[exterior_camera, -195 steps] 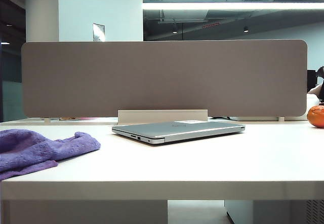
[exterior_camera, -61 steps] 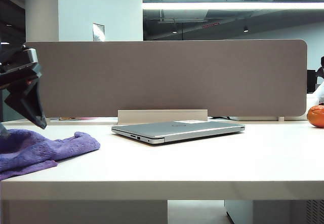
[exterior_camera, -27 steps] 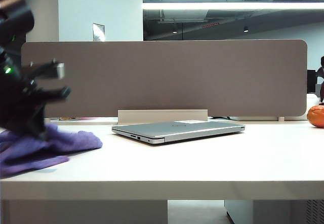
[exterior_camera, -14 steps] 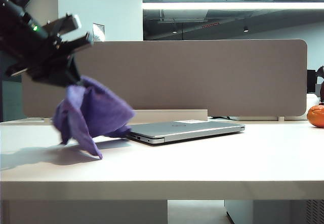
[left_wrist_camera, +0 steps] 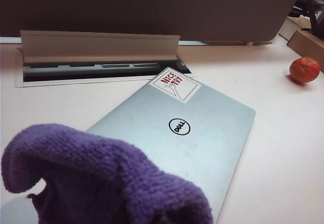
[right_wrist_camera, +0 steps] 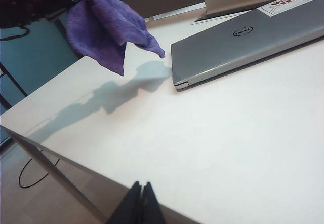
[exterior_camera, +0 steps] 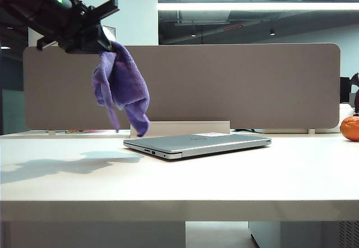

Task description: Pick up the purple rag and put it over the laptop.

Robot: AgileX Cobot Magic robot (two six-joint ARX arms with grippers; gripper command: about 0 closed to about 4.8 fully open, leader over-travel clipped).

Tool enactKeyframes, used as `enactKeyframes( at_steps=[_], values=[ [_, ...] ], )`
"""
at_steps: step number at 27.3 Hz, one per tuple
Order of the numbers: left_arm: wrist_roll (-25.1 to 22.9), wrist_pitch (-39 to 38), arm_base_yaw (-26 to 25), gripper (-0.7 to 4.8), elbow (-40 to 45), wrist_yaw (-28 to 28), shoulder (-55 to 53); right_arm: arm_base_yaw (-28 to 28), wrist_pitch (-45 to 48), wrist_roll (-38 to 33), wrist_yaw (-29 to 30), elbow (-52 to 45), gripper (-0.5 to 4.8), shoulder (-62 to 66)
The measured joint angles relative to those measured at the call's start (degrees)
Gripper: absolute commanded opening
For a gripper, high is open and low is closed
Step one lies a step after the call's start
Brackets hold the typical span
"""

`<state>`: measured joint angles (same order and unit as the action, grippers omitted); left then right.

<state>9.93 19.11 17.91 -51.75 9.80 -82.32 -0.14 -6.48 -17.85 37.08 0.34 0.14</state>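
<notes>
The left gripper hangs high above the left part of the white table, its jaws clamped on the top of the purple rag. The rag dangles free in the air in loose folds, clear of the table, its lowest tip just above and to the left of the near corner of the laptop, and it throws a soft shadow on the table below. In the left wrist view the bunched cloth fills the foreground and hides the jaws, with the laptop lying beyond it. The laptop is closed and flat on the middle of the table, lid up, with a round logo at its centre and a white sticker with red print at one back corner. Behind it a cable flap stands open in the table in front of the grey divider panel. An orange fruit rests at the far right edge of the table, well apart from the laptop. The right gripper shows only in its own wrist view, low beside the near table edge, its jaws pressed together on nothing.
</notes>
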Motion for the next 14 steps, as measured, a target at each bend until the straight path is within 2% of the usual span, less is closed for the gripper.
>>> enactKeyframes(
  at_steps=[8, 14],
  values=[
    [0.0, 0.7, 1.6, -0.06, -7.3, -0.1, -8.7, 0.0, 0.0, 0.0, 0.0, 0.0, 0.22, 0.0],
    [0.0, 0.9, 2.5, -0.06, -17.4, -0.5, -17.3, 0.0, 0.0, 0.0, 0.0, 0.0, 0.22, 0.0]
  ],
)
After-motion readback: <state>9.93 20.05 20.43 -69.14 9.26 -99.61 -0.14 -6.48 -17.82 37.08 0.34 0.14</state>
